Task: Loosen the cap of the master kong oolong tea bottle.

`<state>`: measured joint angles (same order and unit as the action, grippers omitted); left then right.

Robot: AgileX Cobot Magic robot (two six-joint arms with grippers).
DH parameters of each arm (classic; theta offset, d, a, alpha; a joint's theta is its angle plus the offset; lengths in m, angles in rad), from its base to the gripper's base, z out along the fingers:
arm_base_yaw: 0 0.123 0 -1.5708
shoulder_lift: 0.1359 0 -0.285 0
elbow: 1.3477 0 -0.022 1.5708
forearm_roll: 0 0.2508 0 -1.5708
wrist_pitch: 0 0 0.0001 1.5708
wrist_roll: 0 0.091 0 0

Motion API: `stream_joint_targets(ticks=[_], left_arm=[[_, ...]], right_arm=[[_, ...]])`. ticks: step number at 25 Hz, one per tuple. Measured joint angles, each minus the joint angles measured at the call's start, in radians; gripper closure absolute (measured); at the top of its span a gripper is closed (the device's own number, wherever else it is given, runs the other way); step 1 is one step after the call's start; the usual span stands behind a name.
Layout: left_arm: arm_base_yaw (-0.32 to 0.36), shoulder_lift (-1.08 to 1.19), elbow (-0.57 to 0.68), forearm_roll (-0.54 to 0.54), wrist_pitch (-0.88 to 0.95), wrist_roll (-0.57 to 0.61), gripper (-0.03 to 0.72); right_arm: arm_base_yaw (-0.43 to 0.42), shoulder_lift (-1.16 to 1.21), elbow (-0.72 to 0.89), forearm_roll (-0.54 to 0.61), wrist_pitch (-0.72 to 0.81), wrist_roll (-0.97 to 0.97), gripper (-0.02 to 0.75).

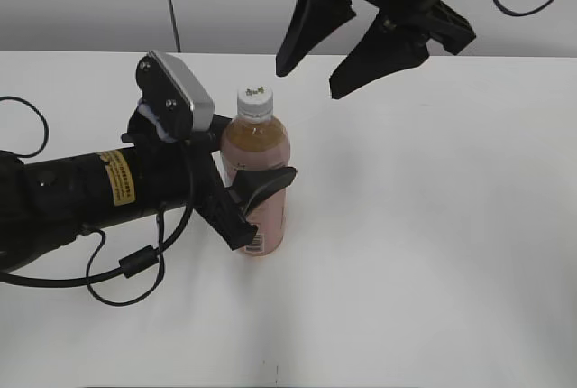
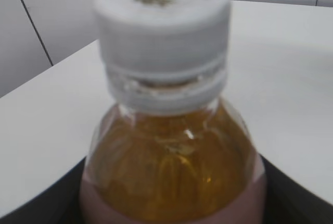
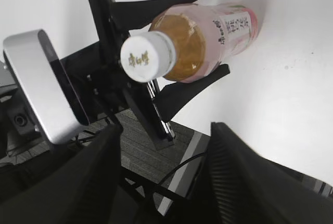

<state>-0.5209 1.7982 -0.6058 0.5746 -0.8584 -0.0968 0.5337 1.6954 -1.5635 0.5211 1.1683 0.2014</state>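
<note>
The master kong oolong tea bottle [image 1: 259, 149] stands upright on the white table, amber tea above a pink label. Its white cap [image 1: 255, 101] sits on the neck and fills the top of the left wrist view [image 2: 162, 31]. My left gripper [image 1: 257, 197] is shut on the bottle's body, one black finger [image 1: 267, 182] across its front and the other behind. My right gripper [image 1: 308, 81] hangs open above and to the right of the cap, touching nothing. In the right wrist view the cap [image 3: 147, 56] and bottle [image 3: 223, 34] lie beyond its spread fingers [image 3: 91, 174].
The left arm [image 1: 81, 194] with its silver wrist camera [image 1: 178, 92] lies across the table's left side, and a black cable [image 1: 126, 271] loops beneath it. White table [image 1: 433, 244] stretches to the right and front. A pale wall stands behind.
</note>
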Motion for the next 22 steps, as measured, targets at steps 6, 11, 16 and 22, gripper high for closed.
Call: stream_joint_targets(ticks=[6, 11, 16, 22], left_arm=[[0.0, -0.001, 0.0, 0.0, 0.002, 0.0, 0.231], [0.0, -0.001, -0.003, 0.001, 0.008, 0.0, 0.231], [-0.008, -0.002, -0.021, 0.007, 0.039, -0.001, 0.231], [-0.008, -0.003, -0.023, 0.008, 0.042, -0.001, 0.231]], right_arm=[[0.033, 0.085, -0.112, 0.005, 0.03, 0.117, 0.325], [0.067, 0.146, -0.189, -0.026, 0.044, 0.2, 0.325], [0.069, 0.179, -0.2, -0.045, 0.048, 0.247, 0.325], [0.071, 0.199, -0.2, -0.09, 0.048, 0.289, 0.328]])
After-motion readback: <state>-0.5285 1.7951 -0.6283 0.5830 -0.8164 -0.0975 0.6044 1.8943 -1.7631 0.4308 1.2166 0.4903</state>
